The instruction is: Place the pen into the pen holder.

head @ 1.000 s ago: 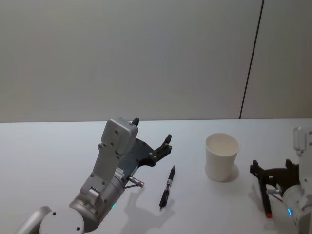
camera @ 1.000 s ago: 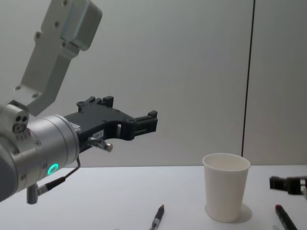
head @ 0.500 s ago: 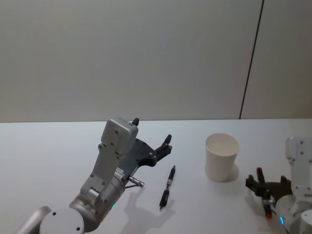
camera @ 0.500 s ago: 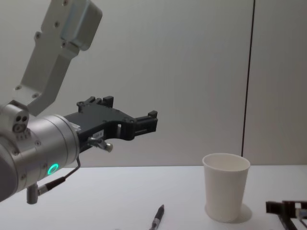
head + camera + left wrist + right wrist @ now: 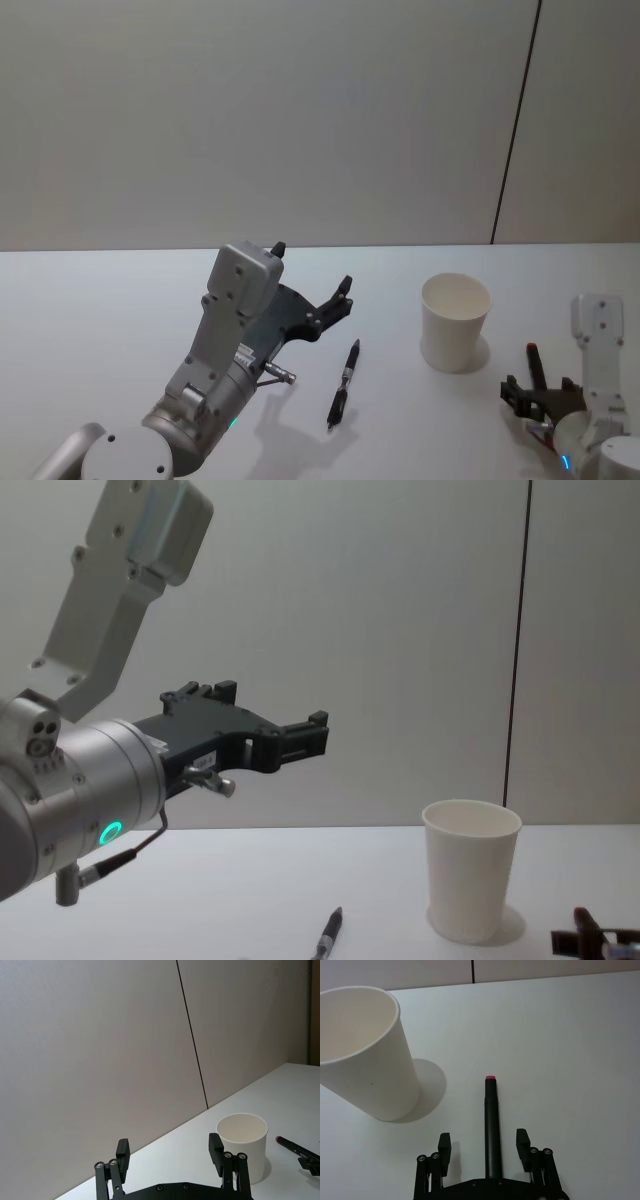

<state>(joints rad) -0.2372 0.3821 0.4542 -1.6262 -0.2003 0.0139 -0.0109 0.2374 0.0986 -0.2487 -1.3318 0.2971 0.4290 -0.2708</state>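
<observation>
My right gripper (image 5: 483,1138) has drawn back toward the near right corner and sunk lower than a second ago. The red-tipped pen (image 5: 492,1115) now runs between its widely spread fingers, and neither finger touches the slim round barrel. The table (image 5: 120,320) is smooth, matte white. My left gripper (image 5: 312,268) hangs released above the table's left half, unmoved and grasping nothing. The pen holder (image 5: 453,335), tapering white paper with a rolled rim, stands upright just far-left of the red-tipped pen. A slender black pen (image 5: 344,383) lies flat mid-table, left of the pen holder.
</observation>
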